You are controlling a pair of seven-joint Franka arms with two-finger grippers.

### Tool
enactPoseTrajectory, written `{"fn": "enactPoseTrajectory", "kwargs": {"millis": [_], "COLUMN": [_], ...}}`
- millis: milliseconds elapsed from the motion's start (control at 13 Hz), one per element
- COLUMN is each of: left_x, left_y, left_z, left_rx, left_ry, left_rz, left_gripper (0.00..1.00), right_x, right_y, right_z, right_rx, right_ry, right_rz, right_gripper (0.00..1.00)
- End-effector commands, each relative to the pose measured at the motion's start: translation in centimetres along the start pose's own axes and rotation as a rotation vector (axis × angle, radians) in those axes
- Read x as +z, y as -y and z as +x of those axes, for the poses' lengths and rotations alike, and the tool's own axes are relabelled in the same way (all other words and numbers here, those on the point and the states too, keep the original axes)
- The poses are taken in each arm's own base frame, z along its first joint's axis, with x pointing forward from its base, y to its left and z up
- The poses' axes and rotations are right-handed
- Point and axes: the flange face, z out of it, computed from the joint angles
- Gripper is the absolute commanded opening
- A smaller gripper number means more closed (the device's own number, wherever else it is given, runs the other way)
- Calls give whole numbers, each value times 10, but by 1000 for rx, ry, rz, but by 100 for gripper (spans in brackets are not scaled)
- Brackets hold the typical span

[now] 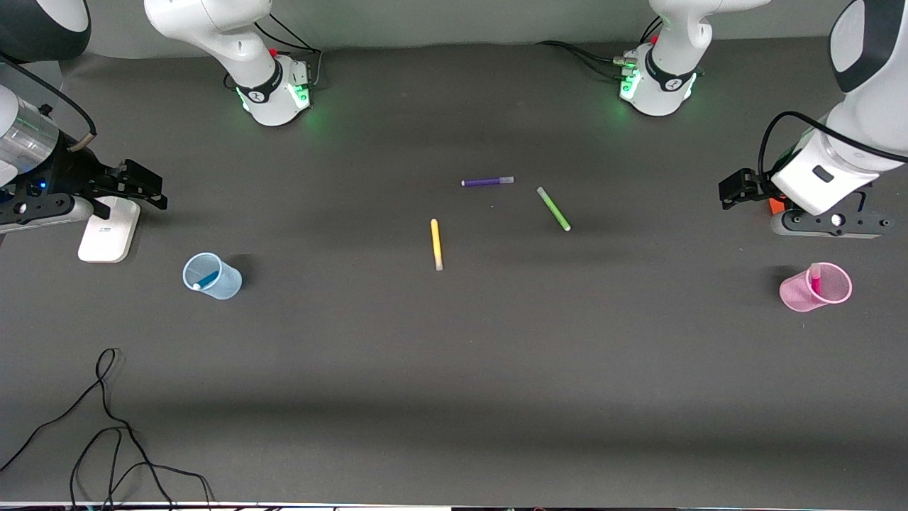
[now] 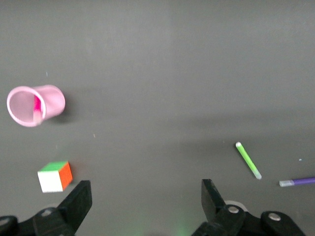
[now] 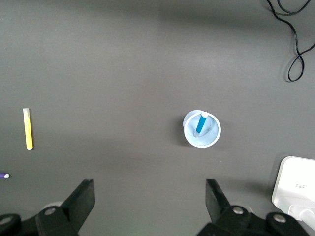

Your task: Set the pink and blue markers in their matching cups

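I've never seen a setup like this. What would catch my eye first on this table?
Probably the two small coloured cups: a blue cup with a blue marker in it at the right arm's end of the table, and a pink cup holding a pink marker at the left arm's end. Between them, mid-table, three loose markers lie flat: yellow, green and purple. Both the left gripper and the right gripper hang open, holding nothing.

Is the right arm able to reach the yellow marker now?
Probably yes. The right claw is open and empty, and the yellow marker lies alone on bare table, with nothing between them.
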Motion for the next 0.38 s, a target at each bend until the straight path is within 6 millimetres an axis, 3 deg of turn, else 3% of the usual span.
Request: {"fn": "enactPoseTrajectory", "kwargs": {"millis": [0, 77, 308], "left_x": [-13, -22, -24], "left_y": [2, 4, 7], "left_z": [17, 30, 33], "left_rx": [72, 56, 69], "left_ry": [-72, -68, -26], "left_rz": [3, -8, -13], "left_gripper": [99, 99, 100], "right_x": [1, 1, 6], "right_y": [3, 3, 3], "right_z": [4, 5, 8], "right_rx": [-2, -2, -5], "right_ry": [12, 13, 20], "right_rz": [8, 8, 1], "right_gripper": [100, 100, 100]}}
